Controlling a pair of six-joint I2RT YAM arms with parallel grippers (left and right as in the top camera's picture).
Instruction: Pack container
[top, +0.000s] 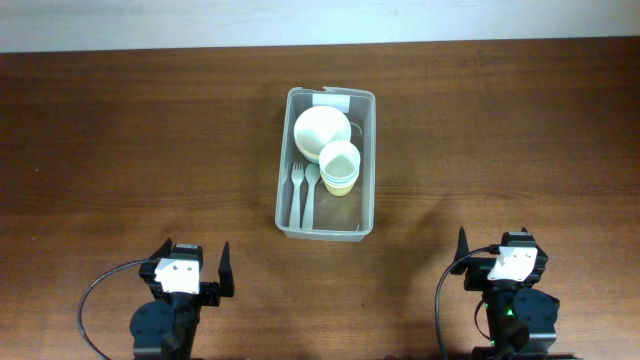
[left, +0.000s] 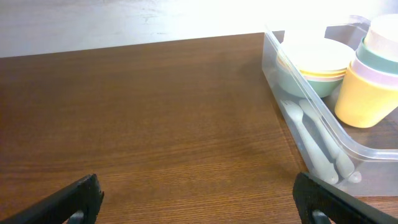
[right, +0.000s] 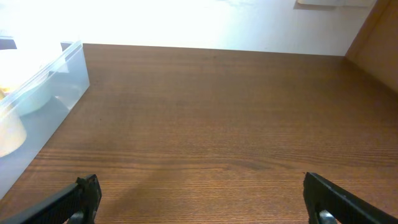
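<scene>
The left gripper (top: 196, 252) and right gripper (top: 493, 245) are pictured from overhead, set low at the near edge, well apart and pointed forward. The jaws of each are spread wide, with nothing gripped. Dark fingertips (left: 74, 202) are seen in the lower corners of both wrist views.

Robotics laboratory workstation: wood-grain table (top: 120, 150) against a plain pale wall (right: 186, 25), with a cabled left arm (top: 170, 300) and right arm (top: 512, 295) mounted at its near edge.

The dark wood-grain table (top: 130, 130) carries the clear container (top: 322, 233), standing near its middle
</scene>
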